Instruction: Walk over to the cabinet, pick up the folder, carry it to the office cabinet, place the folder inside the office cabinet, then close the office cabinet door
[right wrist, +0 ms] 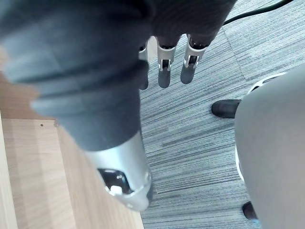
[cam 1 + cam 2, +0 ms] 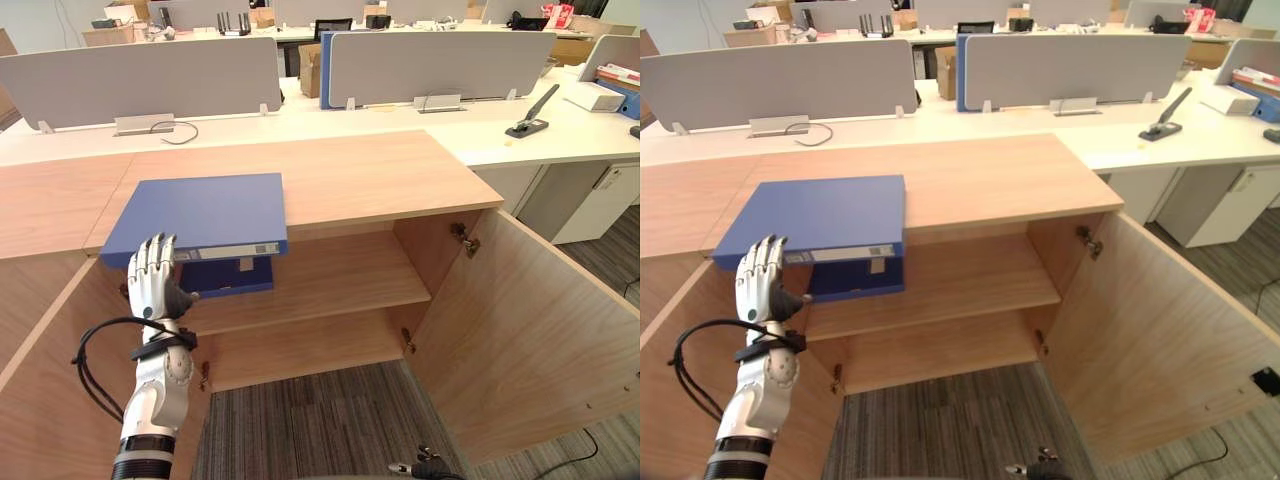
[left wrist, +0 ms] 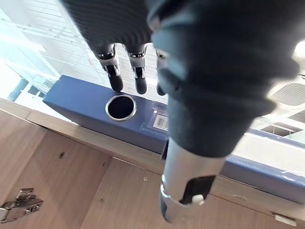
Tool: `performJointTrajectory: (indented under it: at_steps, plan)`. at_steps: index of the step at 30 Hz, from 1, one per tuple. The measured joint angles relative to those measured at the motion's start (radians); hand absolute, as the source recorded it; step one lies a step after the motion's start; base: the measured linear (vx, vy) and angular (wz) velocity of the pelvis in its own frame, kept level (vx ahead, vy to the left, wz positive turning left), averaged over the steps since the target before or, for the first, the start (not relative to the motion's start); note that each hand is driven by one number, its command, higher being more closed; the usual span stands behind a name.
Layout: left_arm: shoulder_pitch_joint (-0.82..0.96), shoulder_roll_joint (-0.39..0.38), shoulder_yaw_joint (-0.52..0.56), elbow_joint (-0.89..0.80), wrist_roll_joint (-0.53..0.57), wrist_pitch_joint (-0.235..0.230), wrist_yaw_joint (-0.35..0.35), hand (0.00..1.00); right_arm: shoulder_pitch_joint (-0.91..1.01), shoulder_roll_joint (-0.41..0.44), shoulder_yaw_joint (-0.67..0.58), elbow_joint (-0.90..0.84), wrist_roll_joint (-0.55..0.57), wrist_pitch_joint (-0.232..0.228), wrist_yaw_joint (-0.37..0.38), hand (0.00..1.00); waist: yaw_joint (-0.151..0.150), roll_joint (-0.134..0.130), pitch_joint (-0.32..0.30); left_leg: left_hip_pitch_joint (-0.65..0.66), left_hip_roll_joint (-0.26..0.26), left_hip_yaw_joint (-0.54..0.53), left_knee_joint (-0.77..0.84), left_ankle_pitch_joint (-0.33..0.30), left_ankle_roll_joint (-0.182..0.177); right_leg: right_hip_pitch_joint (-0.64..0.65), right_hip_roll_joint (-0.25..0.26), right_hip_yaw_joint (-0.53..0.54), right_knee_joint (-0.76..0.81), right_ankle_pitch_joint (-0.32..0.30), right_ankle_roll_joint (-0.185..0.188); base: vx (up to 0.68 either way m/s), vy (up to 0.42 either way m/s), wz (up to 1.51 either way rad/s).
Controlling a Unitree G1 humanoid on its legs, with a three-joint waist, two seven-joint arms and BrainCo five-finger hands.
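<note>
A blue folder (image 2: 205, 212) lies flat on the wooden cabinet top (image 2: 360, 175), its spine hanging a little over the front edge. My left hand (image 2: 155, 275) is raised just in front of that spine with its fingers straight and open. In the left wrist view the fingertips (image 3: 139, 81) hover just short of the spine's ring hole (image 3: 120, 107), apart from the folder (image 3: 76, 102). A second, darker blue folder (image 2: 228, 276) sits on the upper shelf underneath. My right hand (image 1: 164, 67) hangs over the carpet, fingers relaxed, holding nothing.
Both cabinet doors stand open: the right one (image 2: 530, 330) swings far out over the carpet, and the left one (image 2: 50, 380) is beside my left arm. Two shelves (image 2: 330, 275) show inside. Behind runs a white desk (image 2: 560, 130) with grey dividers and a black stapler (image 2: 530, 115).
</note>
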Motion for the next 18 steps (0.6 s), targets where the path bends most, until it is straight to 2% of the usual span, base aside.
performJointTrajectory:
  at_steps: [6, 18]
  plan:
    - [-0.014, 0.023, -0.051, 0.000, 0.001, -0.020, 0.000, 0.00, -0.002, -0.013, -0.016, 0.003, -0.001, 0.001, -0.003, 0.00, 0.000, 0.015, 0.003, 0.000, 0.000, -0.001, 0.000, 0.000, 0.001, 0.000, 0.000, -0.001, 0.000, 0.000, 0.000, 0.00, 0.000, 0.00]
    - [-0.078, 0.091, -0.121, 0.002, 0.012, -0.044, -0.007, 0.00, 0.000, -0.017, -0.092, 0.012, 0.000, 0.010, -0.008, 0.00, -0.008, 0.015, 0.003, 0.000, 0.000, 0.000, -0.001, 0.000, 0.001, 0.000, 0.000, 0.000, 0.000, 0.000, 0.000, 0.00, 0.000, 0.00]
